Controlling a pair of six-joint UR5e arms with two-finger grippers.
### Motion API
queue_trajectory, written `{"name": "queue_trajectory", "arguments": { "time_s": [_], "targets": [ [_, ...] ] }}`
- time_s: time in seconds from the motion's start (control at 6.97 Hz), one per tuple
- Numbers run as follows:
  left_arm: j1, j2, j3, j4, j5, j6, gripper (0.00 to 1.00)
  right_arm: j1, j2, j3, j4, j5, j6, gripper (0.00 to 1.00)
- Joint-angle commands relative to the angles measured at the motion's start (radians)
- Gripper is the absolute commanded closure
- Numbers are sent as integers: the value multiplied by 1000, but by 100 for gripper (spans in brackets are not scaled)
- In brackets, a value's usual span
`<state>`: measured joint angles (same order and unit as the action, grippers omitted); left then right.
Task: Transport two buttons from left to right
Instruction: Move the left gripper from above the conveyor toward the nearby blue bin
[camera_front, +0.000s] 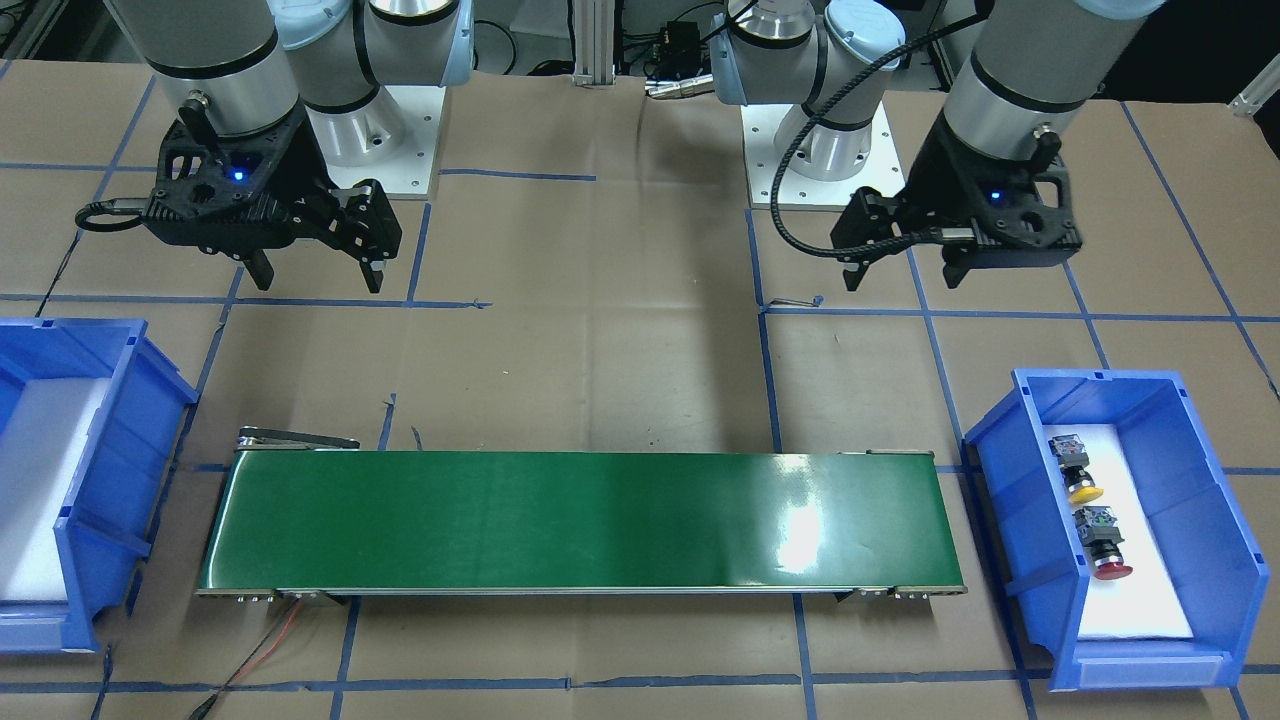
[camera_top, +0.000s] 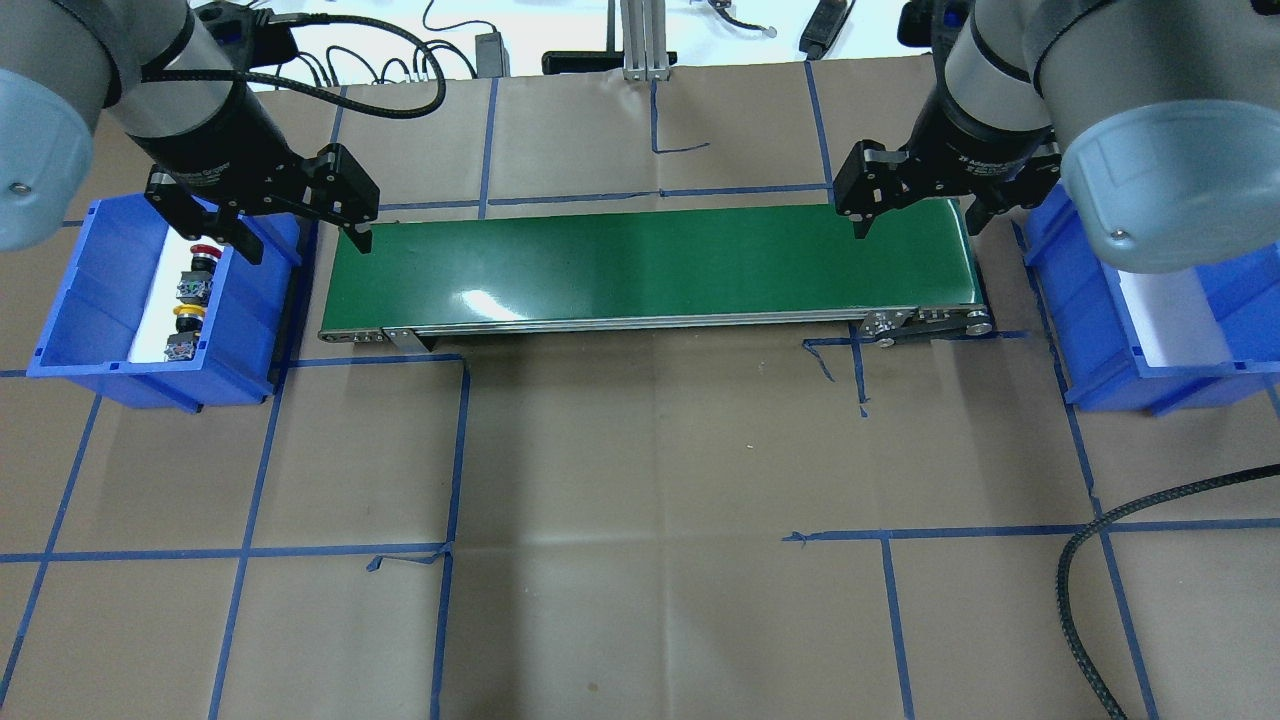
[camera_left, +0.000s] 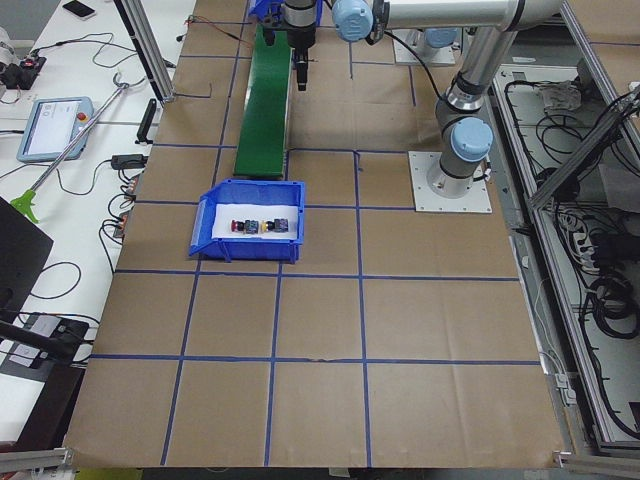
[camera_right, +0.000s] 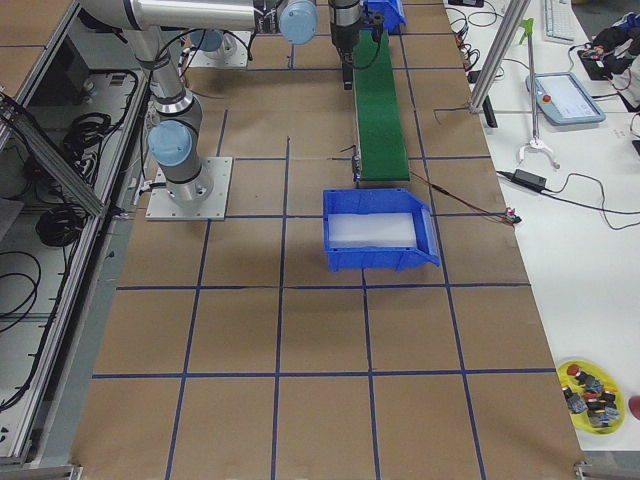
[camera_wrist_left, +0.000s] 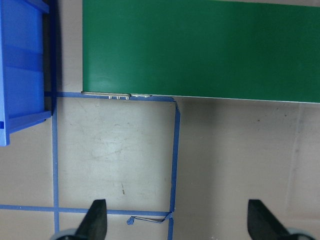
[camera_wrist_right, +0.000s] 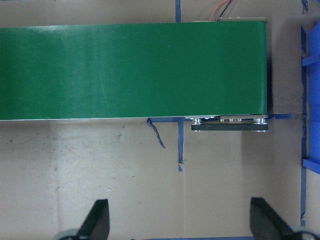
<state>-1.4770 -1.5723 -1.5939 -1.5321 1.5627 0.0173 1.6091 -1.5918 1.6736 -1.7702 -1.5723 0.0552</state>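
Buttons lie in the left blue bin (camera_front: 1020, 510): yellow button (camera_front: 1078, 470) and red button (camera_front: 1103, 545), nearly end to end. Left gripper (camera_front: 903, 278) and right gripper (camera_front: 318, 282) hover wide open, empty. Grasping one button could knock its close neighbour.

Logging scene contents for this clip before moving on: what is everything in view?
table: one, brown paper with blue tape grid.
conveyor belt: one, green, mid-table.
left bin: one, blue, white-lined, off the belt's left end.
right bin: one, blue, white-lined, off the belt's right end.
yellow-capped button: one, lying in the left bin.
red-capped button: one, beside it, same bin.
dish: one, yellow, holding small parts, side bench.
left claw: one, black, open, above the table.
right claw: one, black, open, above the table.
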Motion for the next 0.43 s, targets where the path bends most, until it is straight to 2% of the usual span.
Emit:
{"name": "queue_trajectory", "arguments": {
  "time_s": [0.0, 0.29],
  "targets": [
    [143, -11, 12, 1, -4, 114, 0, 0, 3, 0, 0, 0, 0, 0],
    [303, -18, 2, 0, 0, 313, 0, 0, 3, 0, 0, 0, 0, 0]
  ]
}}
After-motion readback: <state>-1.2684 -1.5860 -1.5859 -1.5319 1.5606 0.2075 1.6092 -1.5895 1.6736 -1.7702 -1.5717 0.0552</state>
